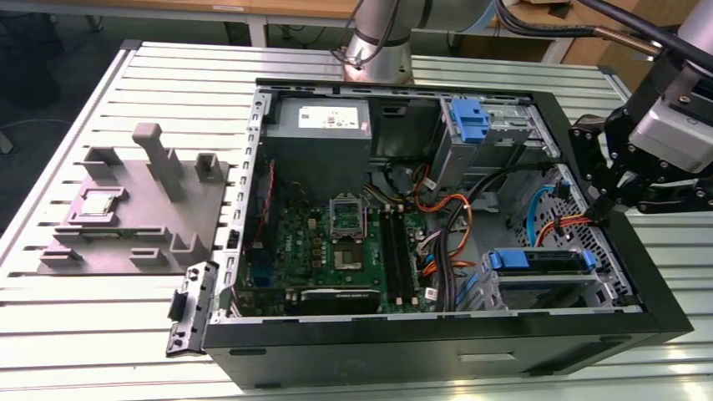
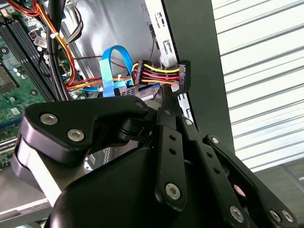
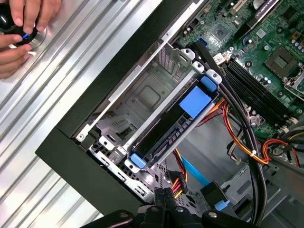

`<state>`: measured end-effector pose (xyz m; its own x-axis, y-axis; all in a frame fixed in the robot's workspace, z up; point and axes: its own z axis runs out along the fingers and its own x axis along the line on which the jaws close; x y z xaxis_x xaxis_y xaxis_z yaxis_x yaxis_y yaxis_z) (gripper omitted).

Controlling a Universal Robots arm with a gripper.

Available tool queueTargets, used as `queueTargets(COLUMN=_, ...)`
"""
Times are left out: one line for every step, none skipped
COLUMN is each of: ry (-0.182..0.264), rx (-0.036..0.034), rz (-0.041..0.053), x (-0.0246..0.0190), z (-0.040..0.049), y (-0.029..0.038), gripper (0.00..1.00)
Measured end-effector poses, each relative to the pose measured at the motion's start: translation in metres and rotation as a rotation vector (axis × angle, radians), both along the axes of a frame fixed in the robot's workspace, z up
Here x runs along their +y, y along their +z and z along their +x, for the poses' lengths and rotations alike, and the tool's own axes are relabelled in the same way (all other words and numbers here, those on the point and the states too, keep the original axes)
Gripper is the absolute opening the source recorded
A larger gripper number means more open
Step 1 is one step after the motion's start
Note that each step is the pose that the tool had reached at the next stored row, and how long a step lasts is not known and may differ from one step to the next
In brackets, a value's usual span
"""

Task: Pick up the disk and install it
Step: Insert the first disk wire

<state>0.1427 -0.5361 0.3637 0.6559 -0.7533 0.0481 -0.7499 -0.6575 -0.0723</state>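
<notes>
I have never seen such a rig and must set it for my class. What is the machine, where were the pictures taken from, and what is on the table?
The machine is a robot arm ending in a gripper. The exterior view comes from a camera off the arm; both wrist views come from cameras riding on it. On the slatted table stand an open computer case and a grey stand. The gripper hangs at the case's edge, beside a plug on coloured wires; whether it holds anything I cannot tell. The disk, in its blue carrier, sits in a bay inside the case. A person's hands hold a small black thing over the table.
</notes>
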Motion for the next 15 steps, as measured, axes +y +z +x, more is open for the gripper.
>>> queueTargets(ry=0.000, rx=0.0000, rz=0.0000, x=0.0000, z=0.0000, y=0.0000, gripper=0.10)
queueTargets(ry=0.001, rx=0.0000, rz=0.0000, x=0.0000, z=0.0000, y=0.0000, gripper=0.10)
queueTargets(ry=0.005, rx=-0.0009, rz=0.0000, x=0.0000, z=0.0000, y=0.0000, gripper=0.10)
queueTargets(ry=0.015, rx=-0.0037, rz=0.0000, x=0.0000, z=-0.0001, y=-0.0001, gripper=0.10)
queueTargets(ry=0.029, rx=-0.0063, rz=-0.0002, x=0.0000, z=0.0000, y=0.0000, gripper=0.10)
queueTargets(ry=0.044, rx=-0.0095, rz=-0.0001, x=0.0000, z=0.0000, y=-0.0001, gripper=0.10)
queueTargets(ry=0.056, rx=-0.0141, rz=-0.0001, x=0.0000, z=-0.0001, y=-0.0002, gripper=0.10)
queueTargets(ry=0.065, rx=-0.0211, rz=-0.0004, x=0.0000, z=0.0000, y=-0.0003, gripper=0.10)
queueTargets(ry=0.069, rx=-0.0294, rz=-0.0041, x=0.0001, z=0.0000, y=-0.0004, gripper=0.10)
queueTargets(ry=0.070, rx=-0.0392, rz=-0.0105, x=0.0002, z=0.0000, y=-0.0005, gripper=0.10)
queueTargets(ry=0.070, rx=-0.0490, rz=-0.0166, x=0.0004, z=0.0000, y=-0.0006, gripper=0.10)
queueTargets(ry=0.072, rx=-0.0584, rz=-0.0212, x=0.0006, z=0.0000, y=-0.0007, gripper=0.10)
queueTargets(ry=0.073, rx=-0.0673, rz=-0.0235, x=0.0007, z=0.0000, y=-0.0009, gripper=0.10)
queueTargets(ry=0.075, rx=-0.0720, rz=-0.0239, x=0.0006, z=0.0000, y=-0.0010, gripper=0.10)
queueTargets(ry=0.075, rx=-0.0734, rz=-0.0240, x=0.0006, z=0.0000, y=-0.0009, gripper=0.10)
